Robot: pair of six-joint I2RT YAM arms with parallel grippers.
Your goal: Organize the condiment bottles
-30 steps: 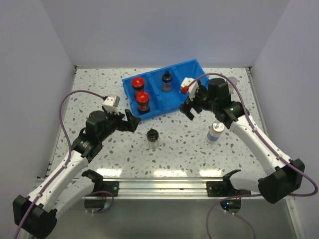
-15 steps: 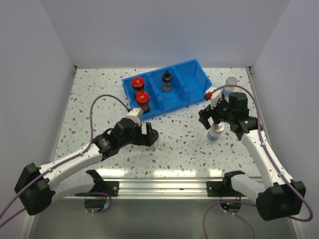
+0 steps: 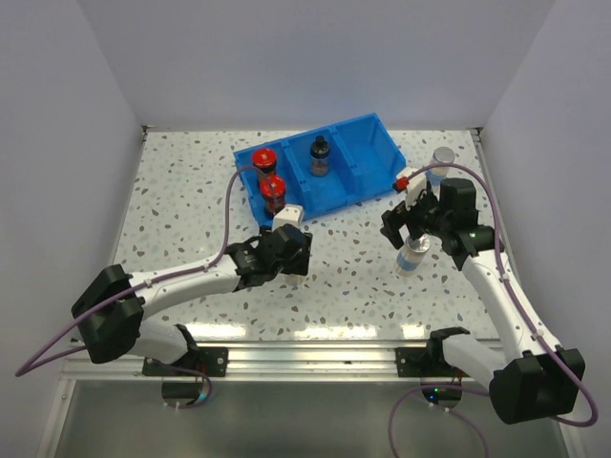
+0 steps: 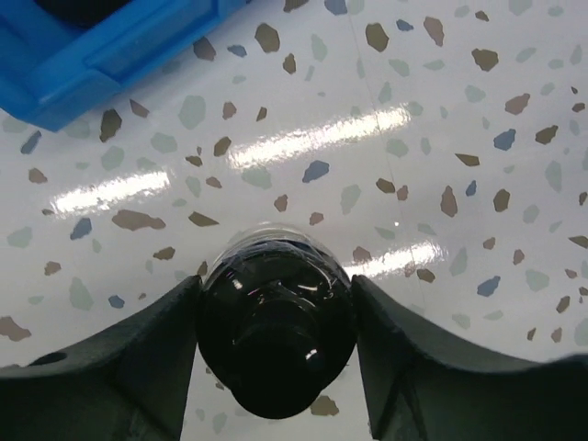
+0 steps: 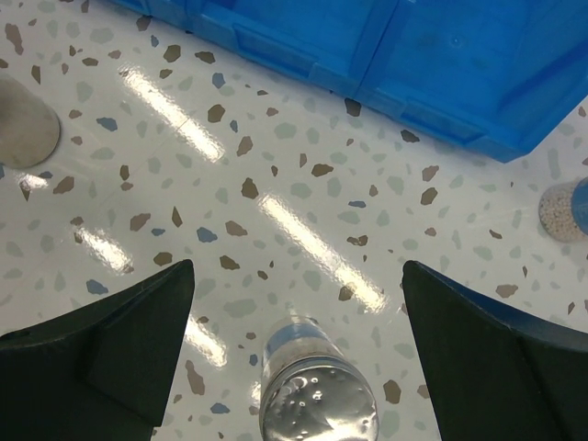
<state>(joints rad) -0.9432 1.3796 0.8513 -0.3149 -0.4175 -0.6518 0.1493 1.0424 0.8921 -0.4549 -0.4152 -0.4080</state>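
A black-capped jar (image 4: pixel 276 335) stands on the speckled table (image 3: pixel 191 200), and my left gripper (image 3: pixel 292 256) is closing on it, one finger on either side. A silver-capped jar (image 5: pixel 317 404) with a blue label stands between the spread fingers of my open right gripper (image 5: pixel 299 266), clear gaps either side; the top view shows this jar (image 3: pixel 412 256) just below the gripper (image 3: pixel 401 227). A second silver-capped jar (image 3: pixel 442 157) stands at the back right. Two red-capped jars (image 3: pixel 274 191) and a black-capped one (image 3: pixel 320 153) sit in the blue bin (image 3: pixel 377 143).
The bin's right compartment holds nothing. Its blue wall (image 5: pixel 441 64) runs across the top of the right wrist view. White walls close the table on three sides. The arm bases and a metal rail (image 3: pixel 315 358) line the near edge.
My left gripper swung right to the black-capped jar and began closing its fingers on it. My right gripper came back from the bin to hang over the near silver-capped jar.
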